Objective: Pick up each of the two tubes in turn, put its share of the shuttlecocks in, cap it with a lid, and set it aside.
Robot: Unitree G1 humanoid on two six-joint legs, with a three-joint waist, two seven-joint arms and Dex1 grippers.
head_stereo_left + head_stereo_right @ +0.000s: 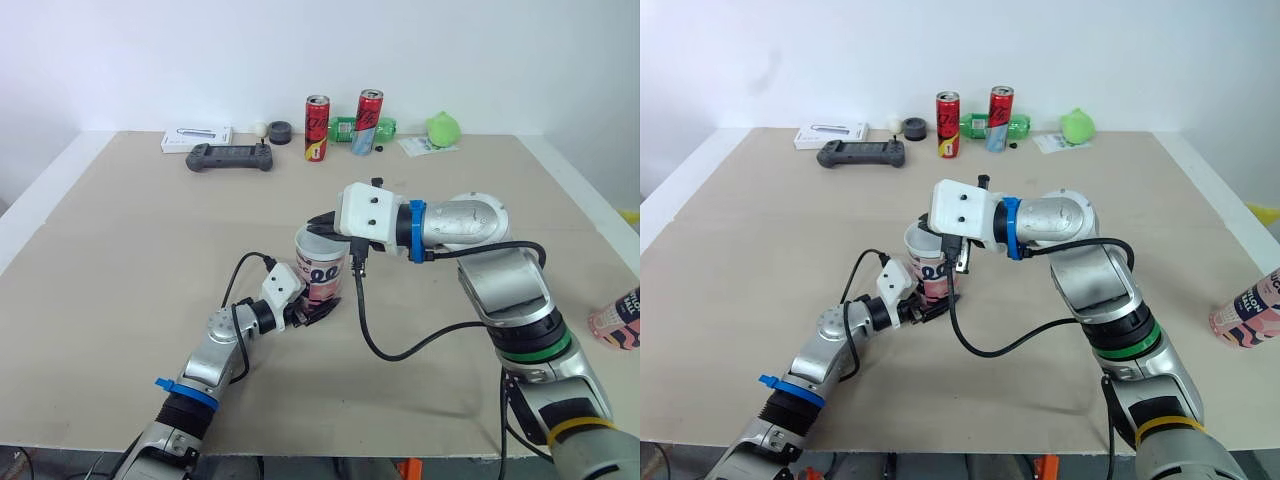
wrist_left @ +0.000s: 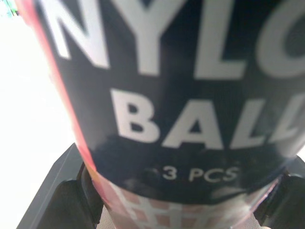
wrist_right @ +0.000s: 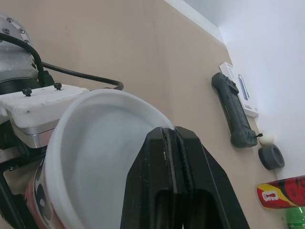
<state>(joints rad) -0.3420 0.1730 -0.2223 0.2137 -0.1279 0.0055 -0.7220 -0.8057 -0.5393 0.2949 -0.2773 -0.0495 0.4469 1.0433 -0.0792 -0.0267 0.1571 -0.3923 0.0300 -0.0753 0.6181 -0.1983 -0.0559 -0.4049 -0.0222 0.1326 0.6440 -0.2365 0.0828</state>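
**Item 1. Shuttlecock tube** (image 1: 322,268), table centre. It stands with its long axis upright. The label is dark over a pink check and reads "BALL, 3 PCS" in the left wrist view.

**Item 2. White lid** (image 3: 95,143), on top of the tube. It looks seated or nearly so, though how deep it sits cannot be told.

**Item 3. Left gripper** (image 1: 320,308), reaching in from 7 o'clock. Its jaws are spread to the tube's width and clamped on the lower body, one finger on each flank.

**Item 4. Right gripper** (image 1: 322,226), reaching in from 3 o'clock. Its jaws are pressed flat together with nothing between them. The tips sit at the lid's rim on the far side.

**Key relation.** The lid's far rim lies under the closed right fingertips, off the tube's vertical axis. Pressing the lid home therefore looks like a downward push at the rim, with the left grip steadying the tube from below. Setting the tube aside would most likely fall to the left arm, which already holds it.

**Item 5. Second tube** (image 1: 1245,310), at 3 o'clock by the table's edge and partly cut off. It is well apart from the first tube and nearer the right arm.

**Item 6. Sundries**, along the 12 o'clock edge:
- game controller (image 1: 230,158)
- white box (image 1: 197,138)
- white ball (image 1: 260,128)
- black ring (image 1: 280,132)
- two red cans (image 1: 317,115)
- green bottle (image 1: 345,128), lying on its side
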